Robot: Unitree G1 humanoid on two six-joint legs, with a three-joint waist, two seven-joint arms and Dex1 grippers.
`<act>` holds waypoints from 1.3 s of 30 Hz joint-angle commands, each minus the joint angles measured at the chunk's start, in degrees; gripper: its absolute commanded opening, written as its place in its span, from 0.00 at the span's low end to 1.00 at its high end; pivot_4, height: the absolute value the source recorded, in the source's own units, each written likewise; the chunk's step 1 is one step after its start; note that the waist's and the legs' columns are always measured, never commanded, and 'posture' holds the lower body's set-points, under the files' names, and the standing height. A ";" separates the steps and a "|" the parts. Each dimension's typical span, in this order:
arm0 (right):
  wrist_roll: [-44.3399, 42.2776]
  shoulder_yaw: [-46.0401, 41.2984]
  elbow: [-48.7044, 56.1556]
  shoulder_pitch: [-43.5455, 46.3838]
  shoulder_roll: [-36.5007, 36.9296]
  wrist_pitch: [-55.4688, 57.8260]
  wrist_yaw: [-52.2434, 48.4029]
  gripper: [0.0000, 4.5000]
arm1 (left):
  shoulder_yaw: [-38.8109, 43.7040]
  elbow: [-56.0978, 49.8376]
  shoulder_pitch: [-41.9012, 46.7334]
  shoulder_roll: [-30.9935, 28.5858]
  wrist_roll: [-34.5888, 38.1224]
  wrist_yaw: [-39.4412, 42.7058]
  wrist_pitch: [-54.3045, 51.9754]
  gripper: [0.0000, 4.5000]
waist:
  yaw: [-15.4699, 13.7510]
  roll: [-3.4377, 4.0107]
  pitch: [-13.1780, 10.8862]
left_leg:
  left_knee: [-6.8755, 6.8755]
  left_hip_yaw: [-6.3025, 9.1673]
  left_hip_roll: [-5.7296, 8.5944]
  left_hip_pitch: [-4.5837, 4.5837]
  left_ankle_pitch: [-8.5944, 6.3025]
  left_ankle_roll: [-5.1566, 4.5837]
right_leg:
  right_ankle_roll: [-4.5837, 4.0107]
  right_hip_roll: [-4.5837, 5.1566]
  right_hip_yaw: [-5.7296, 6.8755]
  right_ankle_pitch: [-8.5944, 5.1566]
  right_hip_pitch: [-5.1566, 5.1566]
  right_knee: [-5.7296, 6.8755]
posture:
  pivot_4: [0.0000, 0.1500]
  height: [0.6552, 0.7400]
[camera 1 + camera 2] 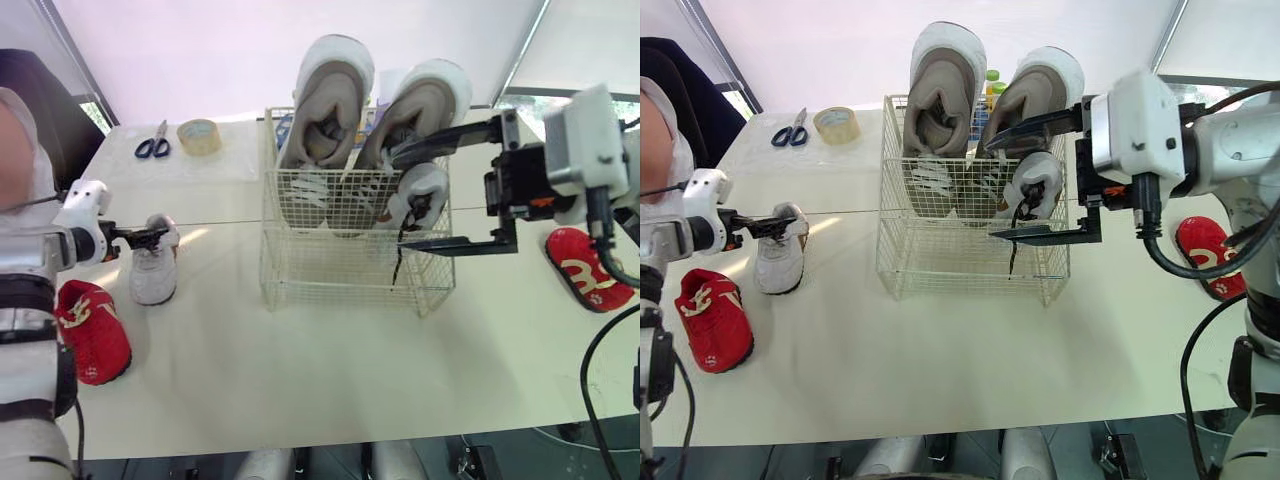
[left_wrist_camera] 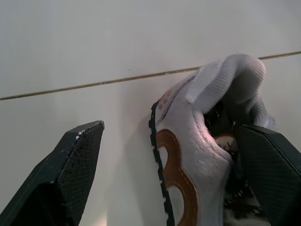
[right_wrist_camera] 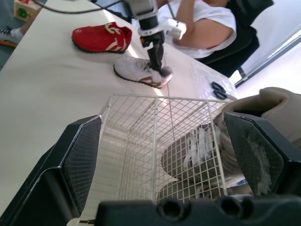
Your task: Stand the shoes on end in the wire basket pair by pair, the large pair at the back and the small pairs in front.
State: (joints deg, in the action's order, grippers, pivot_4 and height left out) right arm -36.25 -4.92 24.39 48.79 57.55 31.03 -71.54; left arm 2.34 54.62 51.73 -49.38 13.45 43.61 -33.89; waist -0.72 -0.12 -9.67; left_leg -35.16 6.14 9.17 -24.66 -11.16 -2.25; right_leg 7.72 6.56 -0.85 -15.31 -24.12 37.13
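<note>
While in wire basket, three shoes

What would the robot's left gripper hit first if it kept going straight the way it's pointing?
The small white shoe on the table. The open left gripper straddles its heel rim, so contact looks almost immediate.

Reads as a robotics lab or test room in an office-like space. Told by a plain pale worktop with a seam across it, backed by a bare white screen. Also by scissors and a roll of tape left at the far edge, and by a person seated in a black office chair at one end. Set out like a trial: a wire basket mid-worktop, a red shoe lying loose near the edge.
</note>
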 commanded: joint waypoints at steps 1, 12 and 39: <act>-1.34 -2.14 1.91 1.49 1.66 1.49 1.50 1.00 | 0.21 7.11 2.13 2.50 -2.99 -1.86 4.38 0.88 | 0.00 0.00 0.00 | 0.00 0.00 0.00 0.00 0.00 0.00 | 0.00 0.01 0.00 0.00 0.00 0.00 | 1.00 1.00; -1.41 -2.10 1.49 1.04 3.17 2.18 1.91 1.00 | 8.27 3.96 8.63 5.29 2.62 0.68 0.63 0.01 | 0.02 -0.11 -0.02 | -0.10 0.00 0.00 -0.17 0.00 -0.02 | 0.02 0.00 0.02 0.01 -0.13 0.03 | 1.00 1.00; 1.39 1.93 -4.62 5.21 1.11 -0.77 -0.31 1.00 | 7.65 -66.05 -13.28 42.13 7.74 -23.06 29.52 0.01 | -0.14 -0.35 -0.10 | -1.01 0.03 0.00 -0.74 0.06 0.03 | 0.03 -0.09 0.05 0.23 -0.10 0.32 | 1.00 1.00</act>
State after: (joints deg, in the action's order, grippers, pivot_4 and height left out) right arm -34.52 -1.88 18.93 52.29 58.29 30.00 -72.14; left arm 11.22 -11.14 38.27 -7.71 23.97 21.83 -9.05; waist -0.86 -0.48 -9.76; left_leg -36.18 6.17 9.17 -25.41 -11.11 -2.24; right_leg 7.75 6.47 -0.80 -15.07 -24.20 37.43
